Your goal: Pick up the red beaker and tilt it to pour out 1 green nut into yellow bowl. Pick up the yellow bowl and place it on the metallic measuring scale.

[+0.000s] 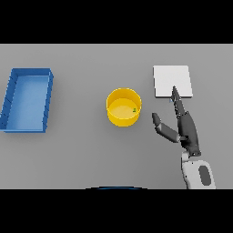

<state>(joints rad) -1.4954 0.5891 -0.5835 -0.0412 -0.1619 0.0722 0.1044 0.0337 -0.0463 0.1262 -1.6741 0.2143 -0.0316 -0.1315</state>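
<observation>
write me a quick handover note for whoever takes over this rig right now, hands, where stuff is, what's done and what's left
Right robot hand: open, fingers straight, thumb spread, holding nothing, its fingertips over the near edge of the metallic measuring scale, right of the yellow bowl.
Left robot hand: not in view.
Yellow bowl: upright at table centre, left of the scale, apart from it. A green nut lies inside.
Red beaker: not visible.
Blue tray: far left.
Done: the nut is in the bowl.
Left: grasp the bowl and set it on the scale.
</observation>
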